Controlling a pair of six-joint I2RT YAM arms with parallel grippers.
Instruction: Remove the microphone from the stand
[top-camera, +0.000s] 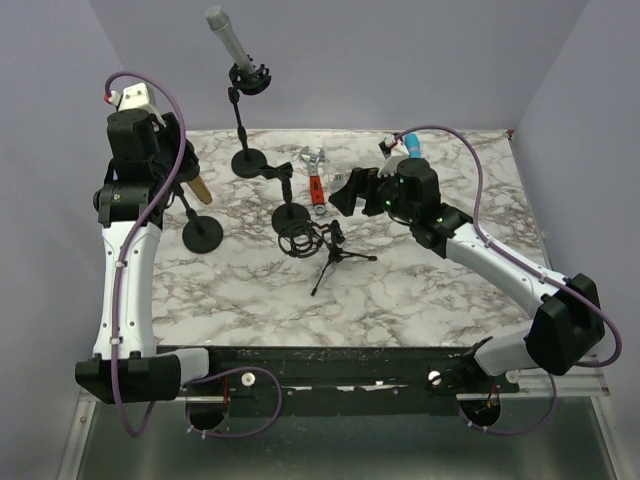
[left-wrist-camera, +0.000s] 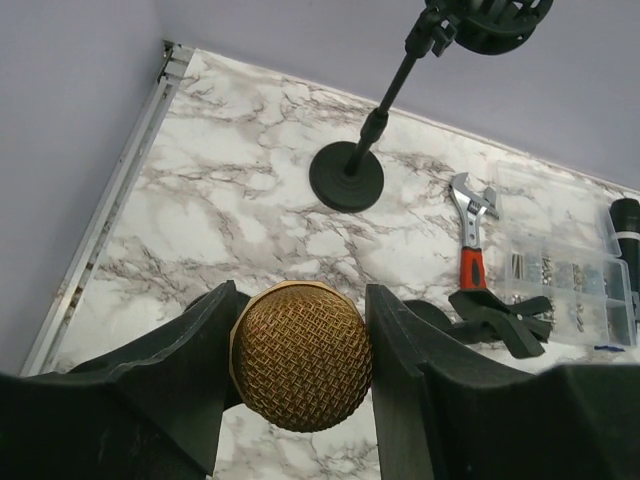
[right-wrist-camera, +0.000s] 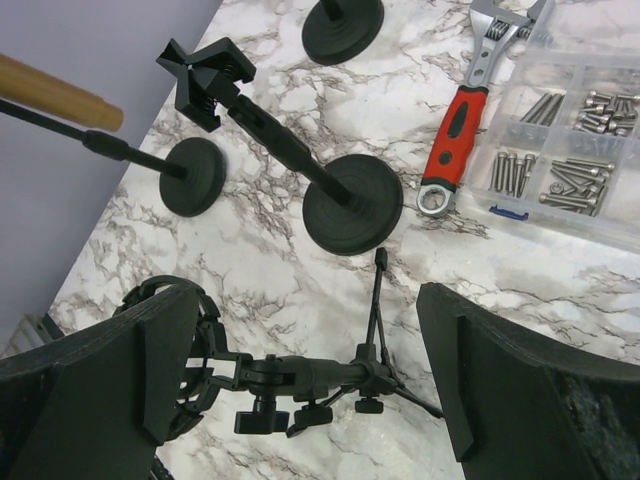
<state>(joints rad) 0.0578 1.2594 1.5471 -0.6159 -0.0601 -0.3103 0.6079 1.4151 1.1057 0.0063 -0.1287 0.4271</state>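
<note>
Microphone (left-wrist-camera: 300, 355): round gold mesh head, tan handle

In the left wrist view the gold microphone (left-wrist-camera: 300, 355) shows only its mesh head, handle hidden.

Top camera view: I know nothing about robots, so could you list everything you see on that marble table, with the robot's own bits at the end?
gold microphone: one, gold mesh head, at the left stand
grey microphone: one, grey, clipped high on the back stand
round-base stands: three, black; back, left, and middle with an empty clip
tripod mount: one, black, table centre
wrench: one, silver with red handle, centre back
screw box: one, clear, beside the wrench
table: one, white-grey marble
left gripper: one, black, closed on the gold microphone's head
right gripper: one, black, open above the tripod mount
</note>
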